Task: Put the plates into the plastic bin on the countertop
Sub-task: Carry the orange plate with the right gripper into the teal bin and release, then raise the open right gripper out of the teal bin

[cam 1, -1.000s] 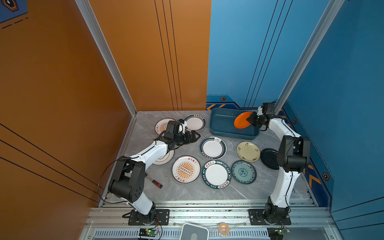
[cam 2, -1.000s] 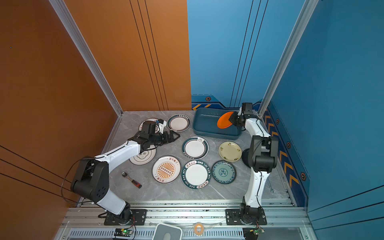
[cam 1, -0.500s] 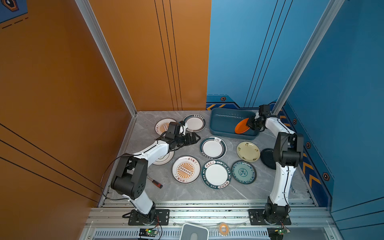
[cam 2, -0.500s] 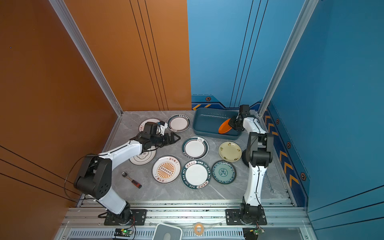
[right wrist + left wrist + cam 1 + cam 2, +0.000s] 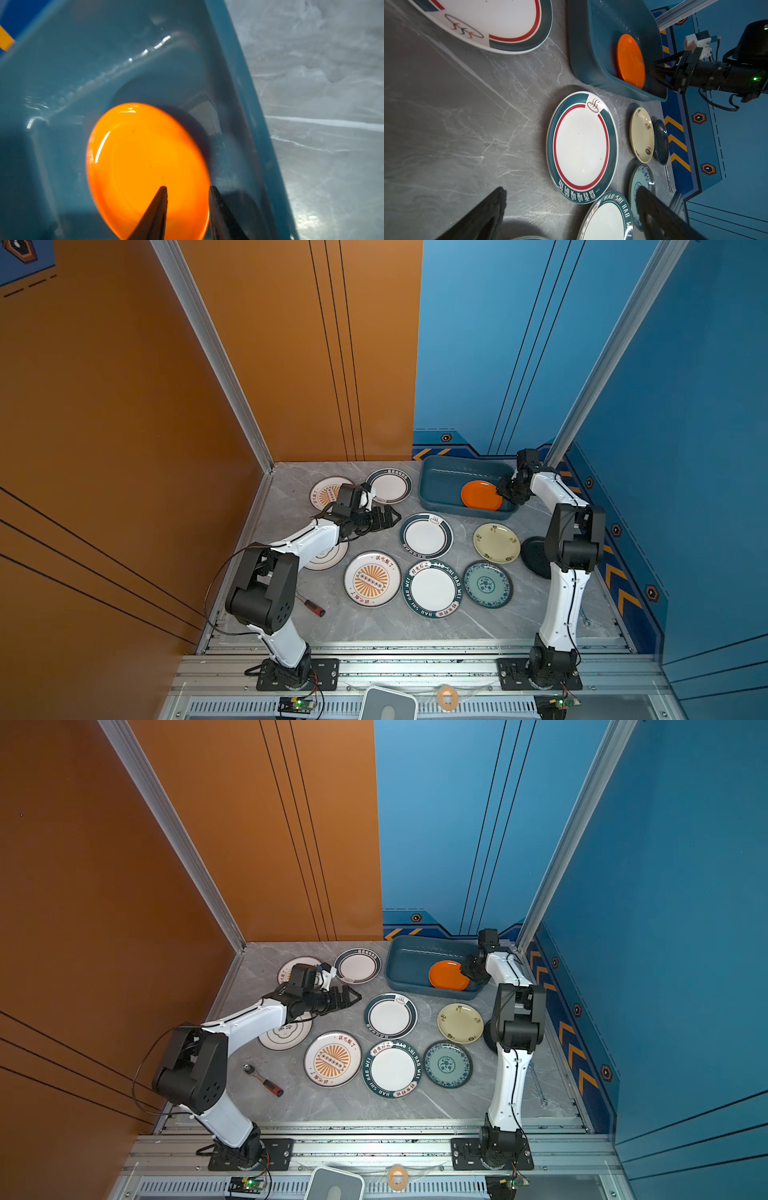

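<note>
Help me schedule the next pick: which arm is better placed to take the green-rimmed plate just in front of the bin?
Left. The left end effector hovers open and empty just beside that green-rimmed plate. The right end effector is inside the plastic bin, fingers astride the rim of the orange plate.

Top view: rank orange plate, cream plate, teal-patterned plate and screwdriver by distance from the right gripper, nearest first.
From the right gripper, in a top view:
1. orange plate, in the plastic bin, right at the fingertips.
2. cream plate, just outside the bin, towards the front.
3. teal-patterned plate, further front.
4. screwdriver, far across, front left.
</note>
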Robot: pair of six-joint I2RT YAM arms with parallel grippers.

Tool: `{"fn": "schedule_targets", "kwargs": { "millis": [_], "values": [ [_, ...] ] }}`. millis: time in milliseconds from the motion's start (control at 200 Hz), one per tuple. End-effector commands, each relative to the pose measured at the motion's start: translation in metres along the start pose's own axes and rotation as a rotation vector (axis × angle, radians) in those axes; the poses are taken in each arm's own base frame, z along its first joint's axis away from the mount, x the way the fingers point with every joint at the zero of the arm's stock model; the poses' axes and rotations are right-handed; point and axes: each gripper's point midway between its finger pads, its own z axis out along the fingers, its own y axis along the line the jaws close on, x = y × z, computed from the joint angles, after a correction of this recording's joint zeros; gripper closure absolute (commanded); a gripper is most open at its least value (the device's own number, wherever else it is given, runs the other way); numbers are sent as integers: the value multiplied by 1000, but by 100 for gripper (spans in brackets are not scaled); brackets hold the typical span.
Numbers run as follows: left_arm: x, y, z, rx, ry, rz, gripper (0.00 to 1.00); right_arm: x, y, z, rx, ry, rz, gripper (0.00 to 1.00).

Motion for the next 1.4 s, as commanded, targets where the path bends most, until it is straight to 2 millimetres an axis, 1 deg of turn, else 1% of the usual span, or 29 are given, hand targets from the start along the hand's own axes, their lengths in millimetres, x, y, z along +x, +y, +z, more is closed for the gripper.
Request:
{"fn": "schedule_targets", "kwargs": {
  "millis": [0,135,225,295,340,466,551,561,656,726,796,816,831,836,856,886,956,976,986,1001,1046,1091,1177,1182,1207,1212,1282,1397],
  "values": [
    [-2,5,3,-10,18,17,2,-6,-9,-8,66,-14,-25,63],
    [1,7,7,-25,37,31,2,-10,-7,-18,86,-36,-58,63],
    [6,8,12,-44,56,47,3,-12,5,-29,61,-55,-89,62],
    [9,9,17,-57,68,59,3,-11,25,-38,20,-70,-120,62],
    [11,11,21,-65,76,61,3,-9,44,-45,-29,-75,-142,62],
    [16,12,31,-68,93,65,3,6,95,-53,-146,-35,-176,62],
    [21,14,41,-73,117,67,6,16,121,-59,-205,-26,-183,61],
    [22,15,43,-72,120,67,6,18,127,-62,-214,-29,-187,61],
    [28,19,53,-82,148,70,9,30,150,-73,-254,-32,-215,61],
    [33,22,60,-94,164,71,11,40,161,-82,-273,-31,-236,61],
    [38,24,67,-93,184,71,12,48,167,-90,-286,-36,-251,61],
    [41,25,70,-91,192,70,13,50,168,-90,-288,-34,-251,61],
    [42,24,72,-88,196,70,17,51,167,-88,-287,-33,-250,61],
    [42,25,72,-88,198,70,17,50,168,-93,-293,-42,-250,61],
    [44,25,75,-88,204,69,18,49,170,-100,-304,-54,-250,60],
    [46,25,77,-85,212,70,20,48,170,-101,-311,-59,-244,60],
    [50,27,82,-86,221,66,21,45,171,-97,-312,-50,-220,60],
    [51,28,83,-86,219,66,21,43,173,-100,-318,-50,-216,60],
    [51,28,83,-86,219,65,21,45,172,-91,-309,-34,-211,60],
    [52,28,83,-87,219,64,21,47,173,-85,-309,-20,-206,60],
    [52,28,84,-82,216,60,22,47,180,-78,-318,-6,-207,60],
    [52,27,85,-78,214,58,22,49,186,-65,-300,6,-208,61],
    [53,26,86,-72,217,55,23,51,192,-41,-255,22,-209,61],
    [53,26,86,-71,218,56,23,52,191,-37,-246,27,-208,61],
    [53,25,87,-69,219,56,24,52,193,-33,-238,27,-205,61],
    [53,25,87,-69,219,56,24,53,192,-29,-229,33,-202,61],
    [54,25,86,-69,224,57,24,54,193,-11,-208,43,-186,62],
    [56,25,84,-69,224,60,24,56,188,8,-165,40,-170,62]
  ]
}}
